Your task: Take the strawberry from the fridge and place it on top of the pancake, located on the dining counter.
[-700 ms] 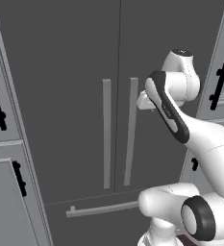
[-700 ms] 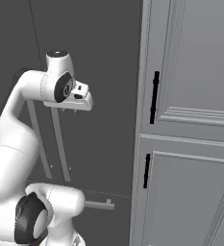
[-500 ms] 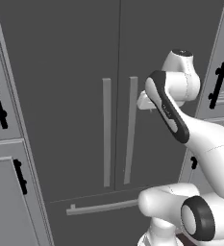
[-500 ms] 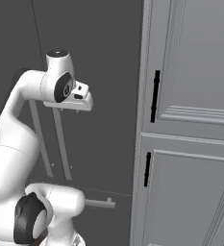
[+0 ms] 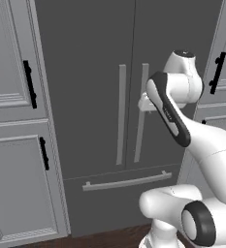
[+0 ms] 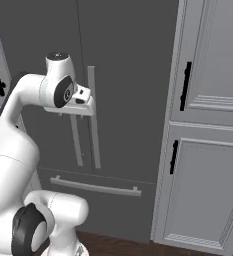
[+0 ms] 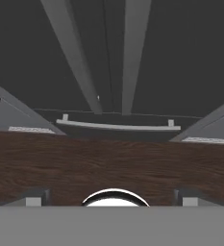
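Observation:
The dark grey fridge [image 5: 95, 58] stands closed in front of me, its two long vertical handles [image 5: 120, 114] side by side and the drawer bar [image 5: 126, 180] below. My gripper [image 5: 146, 102] hangs at mid height just in front of the right-hand handle [image 5: 140, 126], pointing down. In the right base view the gripper [image 6: 83, 102] sits beside the same handles [image 6: 93, 125] of the fridge [image 6: 128, 60]. The hand view looks down the fridge [image 7: 180, 57] front to the drawer bar [image 7: 117, 126]; the fingertips [image 7: 34, 199] stand wide apart, open and empty. Strawberry, pancake and dining counter are out of view.
Light grey panelled cabinets with black handles flank the fridge, one on the left [image 5: 17, 145] and one on the right [image 6: 208, 150]. Dark wood floor [image 7: 111, 166] runs along the fridge's foot.

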Motion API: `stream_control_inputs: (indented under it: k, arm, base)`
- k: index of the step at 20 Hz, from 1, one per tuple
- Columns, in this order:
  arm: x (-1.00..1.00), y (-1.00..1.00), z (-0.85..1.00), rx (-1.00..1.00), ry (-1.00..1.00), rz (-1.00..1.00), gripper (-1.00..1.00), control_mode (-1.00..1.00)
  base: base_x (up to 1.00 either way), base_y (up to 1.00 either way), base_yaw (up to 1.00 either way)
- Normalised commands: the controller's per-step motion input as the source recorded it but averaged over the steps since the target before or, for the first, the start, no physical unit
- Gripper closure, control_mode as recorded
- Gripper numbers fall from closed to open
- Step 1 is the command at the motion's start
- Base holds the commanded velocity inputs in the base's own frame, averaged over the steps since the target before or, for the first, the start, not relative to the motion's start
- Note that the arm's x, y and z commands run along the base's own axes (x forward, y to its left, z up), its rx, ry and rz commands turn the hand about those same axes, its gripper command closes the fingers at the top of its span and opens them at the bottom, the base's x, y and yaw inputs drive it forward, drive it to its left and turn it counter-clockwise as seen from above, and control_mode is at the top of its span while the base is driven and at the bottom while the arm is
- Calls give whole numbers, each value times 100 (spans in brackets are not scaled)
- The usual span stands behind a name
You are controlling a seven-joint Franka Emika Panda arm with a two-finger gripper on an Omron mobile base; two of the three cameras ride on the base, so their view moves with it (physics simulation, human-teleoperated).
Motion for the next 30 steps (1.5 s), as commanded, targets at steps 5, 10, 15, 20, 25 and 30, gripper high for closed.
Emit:
stream_control_inputs:
  k: [5, 10, 15, 20, 25, 30]
  arm:
    - [0, 0, 0, 0, 0, 0, -100, 100]
    - [0, 0, 0, 0, 0, 0, -100, 100]
    - [0, 0, 0, 0, 0, 0, -100, 100]
    - [0, 0, 0, 0, 0, 0, -100, 100]
    - [0, 0, 0, 0, 0, 0, -100, 100]
    - [0, 1, -2, 0, 0, 0, -100, -100]
  base:
    - [-16, 4, 0]
    - [-56, 16, 0]
    - [-21, 28, 0]
    - [0, 22, 1]
    - [0, 32, 0]
    - [0, 17, 1]
